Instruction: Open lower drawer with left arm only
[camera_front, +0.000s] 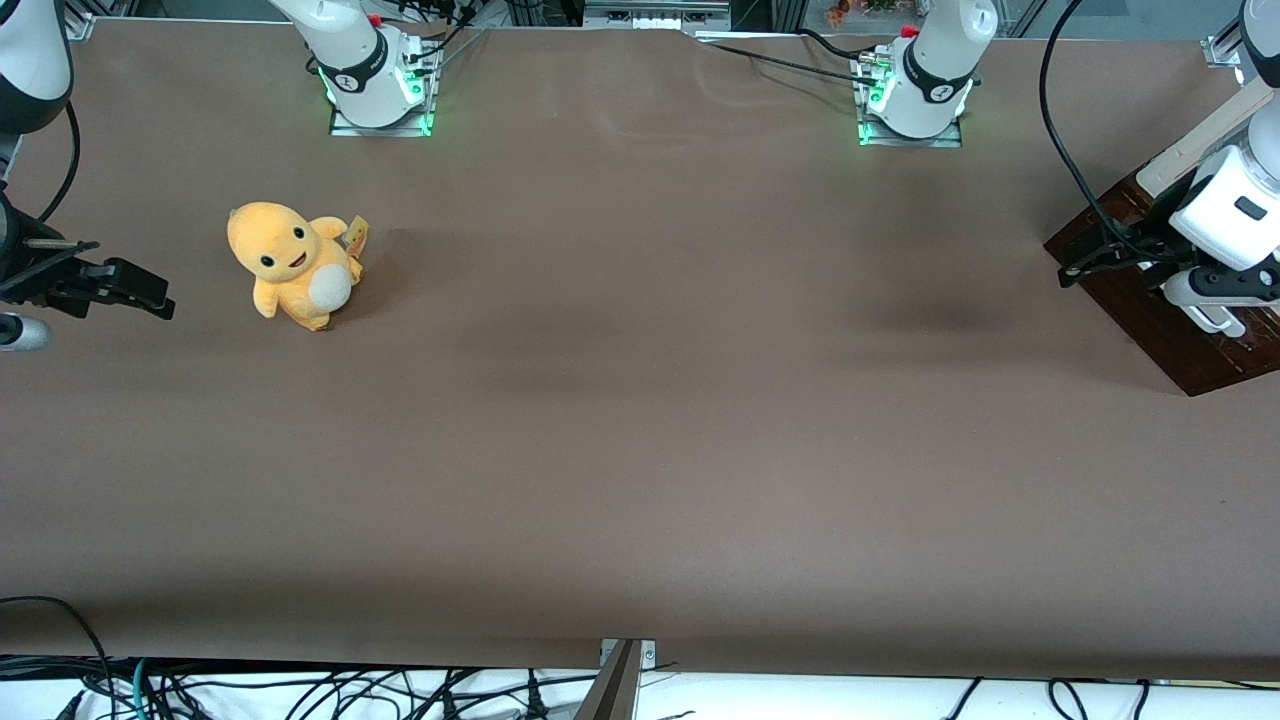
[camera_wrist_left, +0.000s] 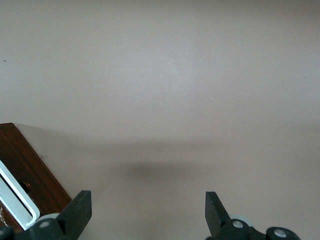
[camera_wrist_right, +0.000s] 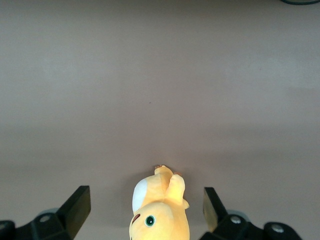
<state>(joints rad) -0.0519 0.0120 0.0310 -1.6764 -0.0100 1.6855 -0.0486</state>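
The left arm (camera_front: 1235, 190) hangs over the cabinet (camera_front: 1165, 315) at the working arm's end of the desk (camera_front: 640, 420), close to that end's edge. Its gripper (camera_front: 1085, 262) is black and pokes out from the white wrist toward the middle of the desk, sitting just above the cabinet's corner. From the left wrist view, the gripper (camera_wrist_left: 148, 212) has its two fingers (camera_wrist_left: 77, 212) spread wide apart, and there is nothing between them but bare brown desk surface and a soft shadow. Open and empty, then.

The cabinet itself shows as a dark brown wooden slab, set at an angle to the desk edges, partly running out of the front view. A pale cream strip (camera_front: 1205, 135) lies along its upper part, on the side farther from the front camera. The lower drawer cannot be picked out clearly in the front view, as the arm covers much of the cabinet. In the left wrist view, a dark brown wood face (camera_wrist_left: 27, 172) appears beside one finger, with a white bar handle (camera_wrist_left: 17, 200) against it. That handle is near the finger but not between the fingers, and not touched.

A loose black cable (camera_front: 1060, 130) loops down from the arm to the gripper.

Well apart, toward the parked arm's end of the desk, a yellow plush toy (camera_front: 293, 263) lies flat.
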